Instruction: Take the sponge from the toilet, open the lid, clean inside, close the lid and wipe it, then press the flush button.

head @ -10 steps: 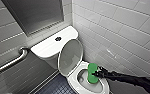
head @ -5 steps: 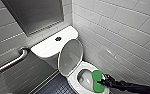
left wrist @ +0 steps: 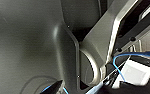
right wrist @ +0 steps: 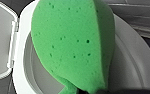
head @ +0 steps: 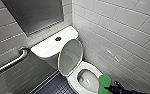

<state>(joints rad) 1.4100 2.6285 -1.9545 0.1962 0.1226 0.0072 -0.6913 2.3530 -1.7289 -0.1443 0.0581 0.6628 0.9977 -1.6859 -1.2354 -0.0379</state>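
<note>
Cool, even light falls from overhead in the head view. It is bright on the white tiled wall (head: 121, 32), where a thin streak of glare shows at 4 o'clock. The toilet (head: 49, 47) gleams along its tank top, while the raised lid (head: 71, 57) turns a shaded grey face. The floor (head: 54, 87) at 7 o'clock lies dark. Tile lines bow toward the edges from the wide lens. The left wrist view is dim and grey, with one soft highlight on a curved robot panel (left wrist: 57, 32). In the right wrist view the sponge (right wrist: 66, 42) is evenly lit and soft so near the lens, with a shadow along its fold.
</note>
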